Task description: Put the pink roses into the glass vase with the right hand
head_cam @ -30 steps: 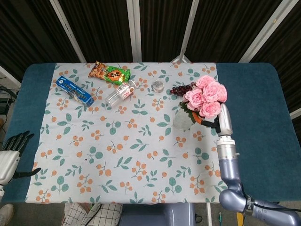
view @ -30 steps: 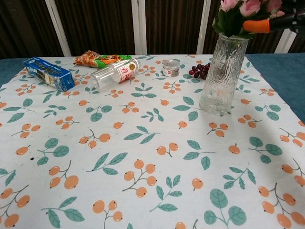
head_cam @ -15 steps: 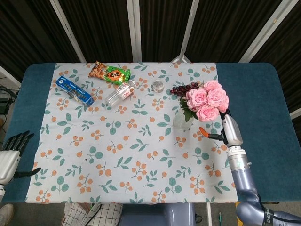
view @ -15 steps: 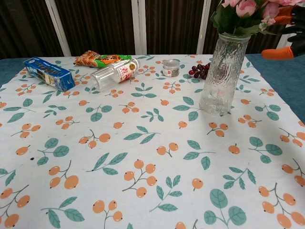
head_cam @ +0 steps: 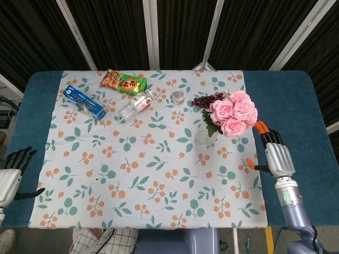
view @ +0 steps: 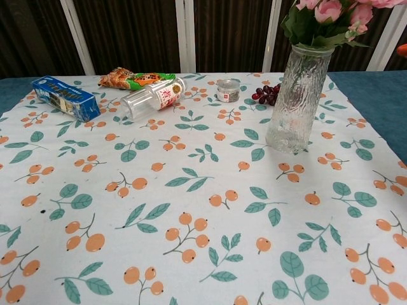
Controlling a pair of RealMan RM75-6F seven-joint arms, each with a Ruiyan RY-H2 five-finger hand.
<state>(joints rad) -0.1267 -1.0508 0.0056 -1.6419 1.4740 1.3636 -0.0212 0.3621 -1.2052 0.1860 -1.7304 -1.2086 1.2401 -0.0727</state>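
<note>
The pink roses [head_cam: 233, 111] stand in the glass vase [head_cam: 205, 136] on the right half of the floral cloth. In the chest view the vase [view: 294, 95] is upright with the rose heads [view: 331, 11] and green leaves above its rim. My right hand [head_cam: 274, 154] is apart from the bouquet, over the blue table to the right of it, fingers spread and holding nothing. Only an orange fingertip [view: 402, 49] of it shows at the chest view's right edge. My left hand [head_cam: 11, 170] is held above the table's left edge, fingers apart and empty.
At the back of the cloth lie a blue box [head_cam: 84, 102], a snack bag [head_cam: 123, 81], a clear bottle [head_cam: 136, 103] on its side, a small jar [head_cam: 178, 96] and dark grapes [head_cam: 205, 99]. The grapes sit just behind the vase.
My right hand has let go of the roses and drawn back to the right and toward me, off the cloth. The roses stay in the vase. The left hand has not moved.
</note>
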